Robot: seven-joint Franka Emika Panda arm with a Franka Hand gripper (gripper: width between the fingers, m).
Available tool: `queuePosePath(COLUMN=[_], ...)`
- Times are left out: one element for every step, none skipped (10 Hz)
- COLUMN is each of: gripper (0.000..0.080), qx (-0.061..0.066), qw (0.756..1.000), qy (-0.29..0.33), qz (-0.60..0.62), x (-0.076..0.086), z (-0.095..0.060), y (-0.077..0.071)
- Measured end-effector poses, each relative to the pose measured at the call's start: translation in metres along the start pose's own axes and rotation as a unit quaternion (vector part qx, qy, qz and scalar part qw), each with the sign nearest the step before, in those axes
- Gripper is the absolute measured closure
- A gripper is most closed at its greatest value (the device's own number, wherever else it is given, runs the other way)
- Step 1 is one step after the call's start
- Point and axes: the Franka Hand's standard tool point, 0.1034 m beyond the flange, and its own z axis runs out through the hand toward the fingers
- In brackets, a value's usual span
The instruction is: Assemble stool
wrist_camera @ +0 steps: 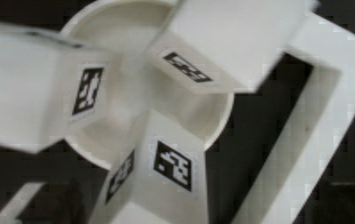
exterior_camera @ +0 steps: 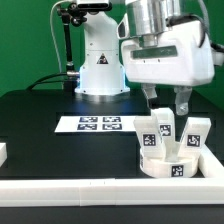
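Hung just above the stool (exterior_camera: 170, 150), gripper (exterior_camera: 169, 104) with fingers spread wide and nothing between them — apart, clamped on nothing. Directly below the fingertips, stood three legs (exterior_camera: 162, 130) upright on the round seat (exterior_camera: 170, 166), tags facing outward; from the wrist view, seen close together over the seat's (wrist_camera: 129, 30) hollow, legs (wrist_camera: 209, 55) leaning at slightly different angles. Judged unclear whether all three were seated firmly.

Risk from here: a finger catching a leg top while lifting away, tipping or unseating it — caused by the narrow gap between fingers and legs. A sideways move would likely do the same.

Beside and just beyond the stool, ran a white border rail (exterior_camera: 215, 165), hemming the seat into a corner; little room that way. Farther off, lay the marker board (exterior_camera: 100, 124) flat on the black counter (exterior_camera: 40, 120), with open room above it for retreat.
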Motion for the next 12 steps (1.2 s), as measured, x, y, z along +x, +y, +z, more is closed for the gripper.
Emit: queuePosePath(gripper=[0.015, 0.015, 0.015, 0.015, 0.015, 0.015, 0.015, 0.015, 0.015, 0.015, 0.015, 0.015], qx=[-0.002, -0.007, -0.008, -0.008, -0.01, -0.01, -0.011, -0.011, -0.011, -0.012, -0.015, -0.023], qw=[0.999, 0.99, 0.982, 0.971, 0.953, 0.951, 0.936, 0.923, 0.91, 0.894, 0.867, 0.834], qy=[0.002, 0.006, 0.005, 0.006, 0.005, 0.005, 0.005, 0.005, 0.004, 0.004, 0.005, 0.007], qz=[-0.05, -0.138, -0.188, -0.239, -0.304, -0.31, -0.351, -0.386, -0.415, -0.447, -0.498, -0.552], x=[0.0, 0.0, 0.001, 0.004, 0.007, 0.007, 0.007, 0.008, 0.008, 0.009, 0.01, 0.011], z=[0.0, 0.0, 0.0, -0.002, -0.004, -0.003, -0.003, -0.003, -0.003, -0.003, -0.004, -0.004], y=[0.0, 0.0, 0.0, 0.0, -0.001, 0.0, 0.0, 0.0, 0.001, 0.001, 0.001, 0.002])
